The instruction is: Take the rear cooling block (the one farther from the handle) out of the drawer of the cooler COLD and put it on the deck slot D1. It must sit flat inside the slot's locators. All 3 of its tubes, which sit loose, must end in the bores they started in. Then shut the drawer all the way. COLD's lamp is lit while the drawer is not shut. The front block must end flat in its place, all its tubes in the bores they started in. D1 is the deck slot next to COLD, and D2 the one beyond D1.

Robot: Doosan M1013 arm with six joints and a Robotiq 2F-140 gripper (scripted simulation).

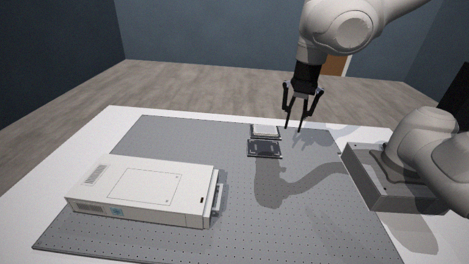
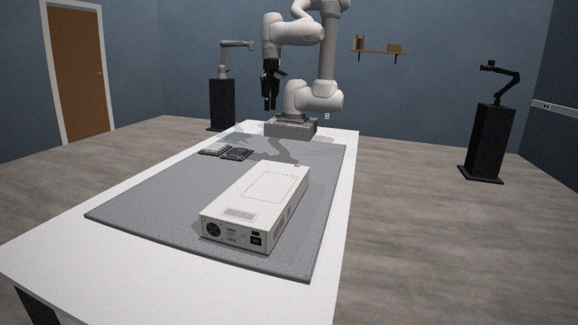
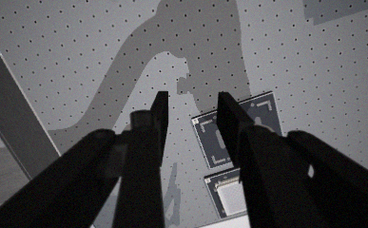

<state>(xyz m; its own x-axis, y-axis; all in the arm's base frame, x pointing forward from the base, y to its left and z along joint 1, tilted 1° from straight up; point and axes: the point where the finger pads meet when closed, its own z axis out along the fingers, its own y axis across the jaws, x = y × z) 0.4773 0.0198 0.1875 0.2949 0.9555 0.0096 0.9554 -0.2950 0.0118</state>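
The white cooler COLD [image 1: 145, 184] [image 2: 260, 193] stands on the deck. Its drawer front [image 1: 208, 209] lies close against the body, with the handle [image 1: 218, 197] facing the robot base. A small gap cannot be ruled out. The lamp [image 1: 201, 200] looks dark. Both cooling blocks and their tubes are out of sight. Deck slot D1 [image 1: 263, 143] [image 2: 236, 153] [image 3: 209, 142] is empty. Beyond it, D2 holds a white block [image 1: 265, 129] [image 2: 216, 147] [image 3: 231, 197]. My gripper [image 1: 292, 129] [image 2: 270, 109] [image 3: 192, 107] is partly open and empty, high above the deck.
The perforated grey deck [image 1: 311, 226] [image 2: 149, 201] [image 3: 304, 62] lies on the white table [image 1: 30, 181] [image 2: 72, 253]. The robot's grey base box [image 1: 356, 178] [image 2: 290, 130] [image 3: 14, 104] stands at the deck's edge. The arm's shadow crosses the deck and part of D1.
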